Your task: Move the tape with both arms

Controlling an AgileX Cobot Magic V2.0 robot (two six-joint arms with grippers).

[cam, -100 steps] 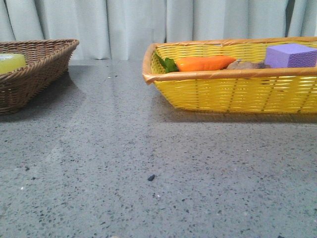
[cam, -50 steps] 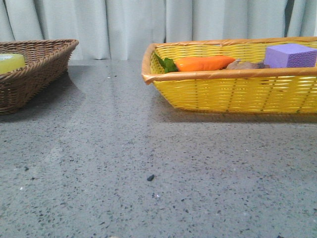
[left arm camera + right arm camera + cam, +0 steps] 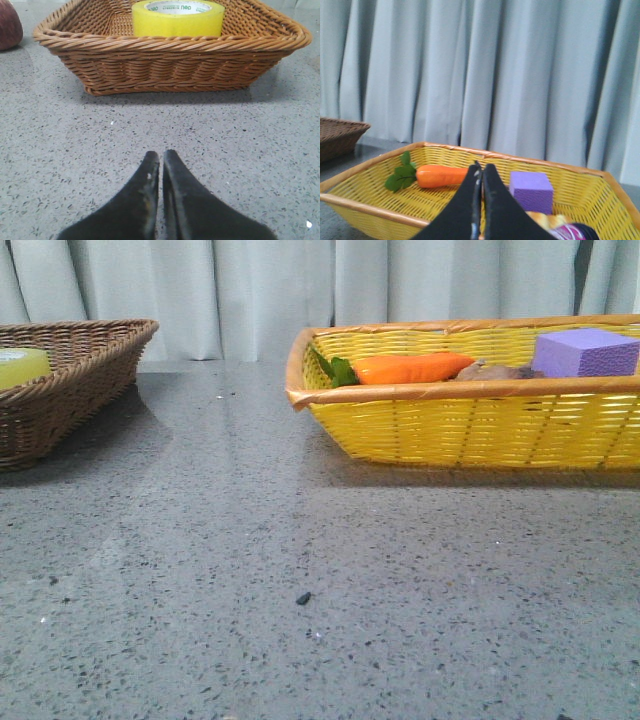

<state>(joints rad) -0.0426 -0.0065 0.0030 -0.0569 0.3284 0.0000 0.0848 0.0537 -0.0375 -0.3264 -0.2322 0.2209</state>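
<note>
Tape (image 3: 177,19) sits flat, core up, inside brown basket (image 3: 170,65) at the table's (image 3: 300,540) left end; in front view only a yellow-green sliver (image 3: 22,366) shows over the basket's rim (image 3: 90,350). Green lettering visible on white core in left wrist view. Left gripper (image 3: 161,159) w/ fingers pressed together, nothing between, low over bare table short of the brown basket, tips pointing toward it, well apart from tape. Dark reddish round obj (image 3: 10,25) just beside basket, cut off by frame edge, can't ID.

Right gripper (image 3: 480,169) also closed, fingers touching, empty, raised short of yellow basket (image 3: 370,207) on table's right side. In that basket: carrot (image 3: 442,176) w/ green leaves, purple block (image 3: 531,191), and a brownish item (image 3: 495,371) betw. them, unclear what. A purple-white obj (image 3: 567,232) near right fingers, mostly hidden. Grey curtain (image 3: 250,290) behind. Neither arm appears in front view.
</note>
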